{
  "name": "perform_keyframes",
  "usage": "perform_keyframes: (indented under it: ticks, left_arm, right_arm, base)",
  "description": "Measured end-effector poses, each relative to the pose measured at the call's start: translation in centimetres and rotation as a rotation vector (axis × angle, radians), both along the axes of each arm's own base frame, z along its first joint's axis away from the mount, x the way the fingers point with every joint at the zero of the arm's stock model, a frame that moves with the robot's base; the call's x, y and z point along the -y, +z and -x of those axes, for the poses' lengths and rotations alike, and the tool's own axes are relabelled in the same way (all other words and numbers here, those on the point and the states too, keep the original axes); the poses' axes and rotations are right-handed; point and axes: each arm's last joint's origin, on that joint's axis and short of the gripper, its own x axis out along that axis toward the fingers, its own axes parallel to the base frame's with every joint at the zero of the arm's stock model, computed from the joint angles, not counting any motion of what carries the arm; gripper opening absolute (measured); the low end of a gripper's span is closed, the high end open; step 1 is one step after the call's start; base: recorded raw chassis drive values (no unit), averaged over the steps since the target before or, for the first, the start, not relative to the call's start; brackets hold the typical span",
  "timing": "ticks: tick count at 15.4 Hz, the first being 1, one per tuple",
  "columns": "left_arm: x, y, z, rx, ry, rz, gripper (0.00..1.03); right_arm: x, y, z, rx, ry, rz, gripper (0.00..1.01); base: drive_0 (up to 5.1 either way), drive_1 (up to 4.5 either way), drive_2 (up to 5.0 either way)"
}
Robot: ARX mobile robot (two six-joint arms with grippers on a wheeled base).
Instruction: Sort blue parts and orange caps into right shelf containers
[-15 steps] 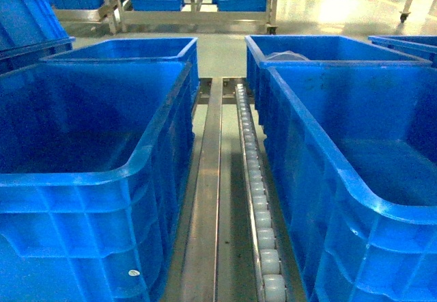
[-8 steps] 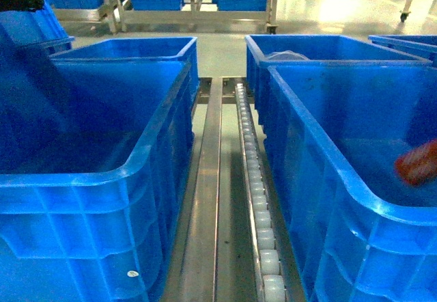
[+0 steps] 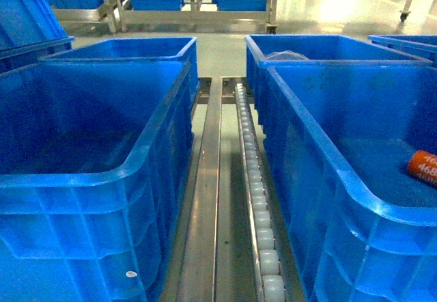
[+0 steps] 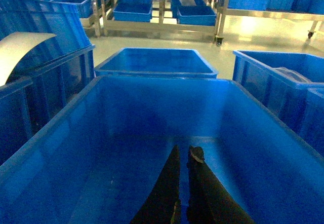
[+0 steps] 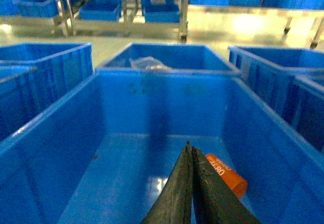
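Black fingers of my right gripper (image 5: pixel 190 155) are pressed together with nothing between them, hanging inside the near right bin (image 5: pixel 61 117). My left gripper (image 4: pixel 183 155) is all but closed, a thin gap showing, also empty, inside the near left bin (image 4: pixel 55 127). Between the two bins I see a steel rail (image 3: pixel 208 179) and a line of white rollers (image 3: pixel 254 179). Behind the right bin stands another bin (image 5: pixel 167 57) with a crumpled clear bag (image 5: pixel 147 62). One orange cap (image 5: pixel 226 174) lies on its side on the right bin's floor, just right of my right fingertips, printed with white digits.
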Motion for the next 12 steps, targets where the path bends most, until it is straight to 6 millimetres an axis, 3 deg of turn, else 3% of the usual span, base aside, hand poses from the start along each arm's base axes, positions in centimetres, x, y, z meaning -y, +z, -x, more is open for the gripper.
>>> perform_keyframes:
  ticks: [2,8,10,12]
  left_arm:
    - [0.0,-0.6,1.6,-0.005,0.003,0.000,0.02]
    - [0.0,-1.1,3.5,-0.003,0.002,0.000,0.02]
    - [0.0,-2.6,5.0,-0.035,0.002,0.000,0.02]
    - [0.0,-1.6,6.9,0.015,0.003,0.000,0.02]
  right_arm:
    - [0.0,-1.4,1.6,-0.053,0.001,0.000,0.03]
    - [0.0,-0.7,3.2,-0.018,0.001,0.000,0.03]
    - [0.0,-0.8,4.6,-0.018,0.000,0.000,0.03]
    - [0.0,-0.2,6.4,0.001,0.000,0.000,0.03]
  base:
    - [0.0,0.00,0.0]
    - [0.0,0.00,0.0]
    - [0.0,0.00,0.0]
    - [0.0,0.00,0.0]
